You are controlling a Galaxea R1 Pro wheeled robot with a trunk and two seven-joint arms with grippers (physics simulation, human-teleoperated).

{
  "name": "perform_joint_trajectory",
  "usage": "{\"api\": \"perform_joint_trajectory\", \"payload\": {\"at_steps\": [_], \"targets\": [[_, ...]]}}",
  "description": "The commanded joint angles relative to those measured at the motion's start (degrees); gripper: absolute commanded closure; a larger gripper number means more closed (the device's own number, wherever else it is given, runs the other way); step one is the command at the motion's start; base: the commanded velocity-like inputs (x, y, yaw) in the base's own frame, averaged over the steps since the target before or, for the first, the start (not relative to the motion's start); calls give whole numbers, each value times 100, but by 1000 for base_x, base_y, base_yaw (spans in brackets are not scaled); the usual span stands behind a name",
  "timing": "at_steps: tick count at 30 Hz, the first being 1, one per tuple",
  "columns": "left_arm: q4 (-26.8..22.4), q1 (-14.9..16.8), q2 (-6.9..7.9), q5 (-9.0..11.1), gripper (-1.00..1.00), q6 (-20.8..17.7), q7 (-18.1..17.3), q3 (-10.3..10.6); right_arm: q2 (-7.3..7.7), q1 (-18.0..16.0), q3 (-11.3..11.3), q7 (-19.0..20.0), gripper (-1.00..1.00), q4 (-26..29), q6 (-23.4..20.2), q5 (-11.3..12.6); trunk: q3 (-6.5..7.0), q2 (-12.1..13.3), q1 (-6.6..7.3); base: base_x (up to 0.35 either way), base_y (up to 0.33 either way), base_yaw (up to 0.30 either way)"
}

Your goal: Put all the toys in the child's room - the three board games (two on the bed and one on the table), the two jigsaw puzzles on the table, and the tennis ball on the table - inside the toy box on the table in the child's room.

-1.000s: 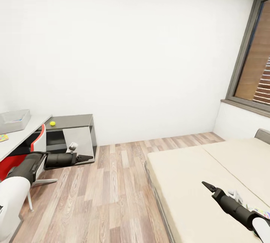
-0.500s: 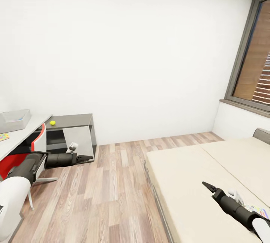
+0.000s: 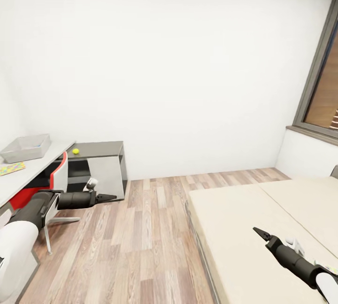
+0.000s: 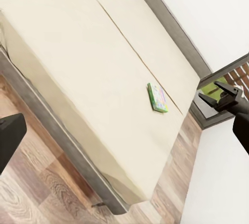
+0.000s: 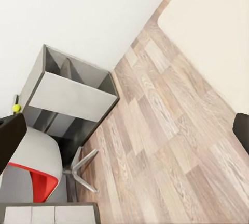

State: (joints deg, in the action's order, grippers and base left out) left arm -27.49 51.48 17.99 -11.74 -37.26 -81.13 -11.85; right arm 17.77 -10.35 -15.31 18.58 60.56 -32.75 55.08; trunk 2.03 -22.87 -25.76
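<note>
You're in transit, so finish turning toward the table (image 3: 28,175) before you reach — both arms hang over floor and bed (image 3: 263,229), carrying nothing. The left gripper (image 3: 109,196) is open; the right gripper (image 3: 259,233) too, as the wrist views show spread fingers. The toy box (image 3: 26,148) sits near the table's far edge, with something bluish inside, unclear. A jigsaw puzzle (image 3: 11,168) lies nearer you; the tennis ball (image 3: 75,151) is on the dark section. One board game (image 4: 157,97) lies mid-bed.

open wood floor (image 3: 150,238) between bed (image 3: 244,229) and table (image 3: 28,175) | chair (image 3: 51,182) fronts table
</note>
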Motion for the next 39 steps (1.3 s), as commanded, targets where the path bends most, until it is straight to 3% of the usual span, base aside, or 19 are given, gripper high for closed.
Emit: {"api": "perform_joint_trajectory", "payload": {"at_steps": [1, 39], "targets": [[-2, 3, -6, -60, -100, -60, -43, -38, -1, -2, -11, 9, -100, -1, -38, 17, -3, -5, -2, 0, -2, 43], [-2, 3, -6, -57, -100, -62, -51, -40, -1, -2, -7, 14, -100, -1, -38, 25, -3, -5, -2, -49, -5, 122]]}}
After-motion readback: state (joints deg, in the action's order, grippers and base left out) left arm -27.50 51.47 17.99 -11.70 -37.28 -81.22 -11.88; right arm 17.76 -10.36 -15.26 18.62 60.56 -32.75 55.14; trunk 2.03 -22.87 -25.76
